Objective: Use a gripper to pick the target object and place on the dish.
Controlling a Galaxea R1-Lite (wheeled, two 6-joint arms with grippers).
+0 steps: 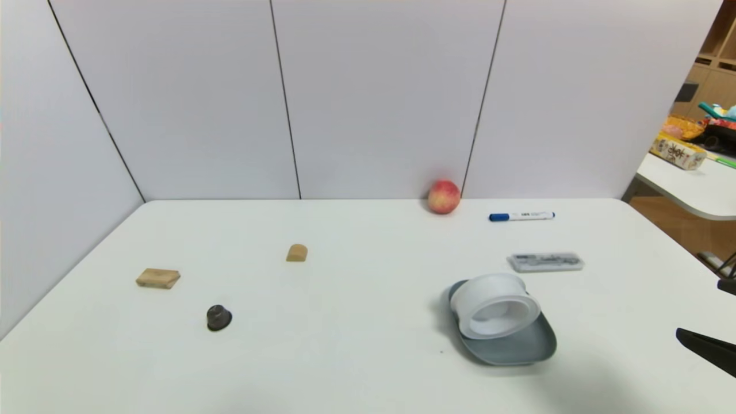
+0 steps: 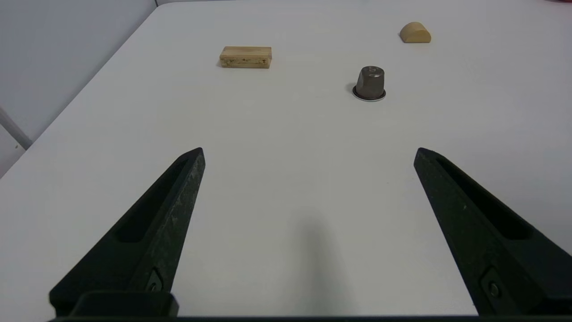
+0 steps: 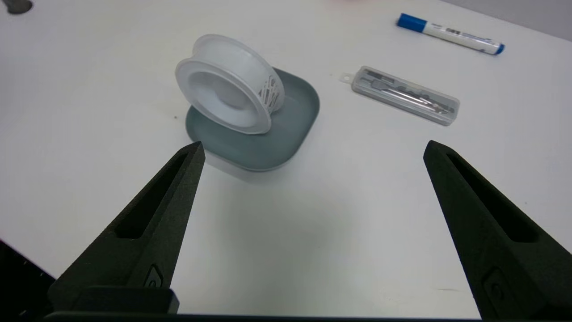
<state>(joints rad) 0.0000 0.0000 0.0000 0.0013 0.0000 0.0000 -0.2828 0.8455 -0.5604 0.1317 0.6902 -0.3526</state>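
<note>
The white translucent tub [image 1: 495, 310] [image 3: 230, 85] lies tilted on its side on the grey-blue dish [image 1: 517, 345] [image 3: 272, 143], at the right of the table. My right gripper [image 3: 313, 150] is open and empty, well back from the dish toward the table's near right; in the head view only its finger [image 1: 707, 348] shows at the right edge. My left gripper [image 2: 308, 152] is open over bare table at the near left and is out of the head view.
A red-yellow apple [image 1: 444, 196] sits against the back wall, a blue-capped marker [image 1: 521, 216] and a clear case [image 1: 545, 262] behind the dish. On the left are two wooden blocks [image 1: 158, 278] [image 1: 296, 253] and a dark capsule [image 1: 218, 317].
</note>
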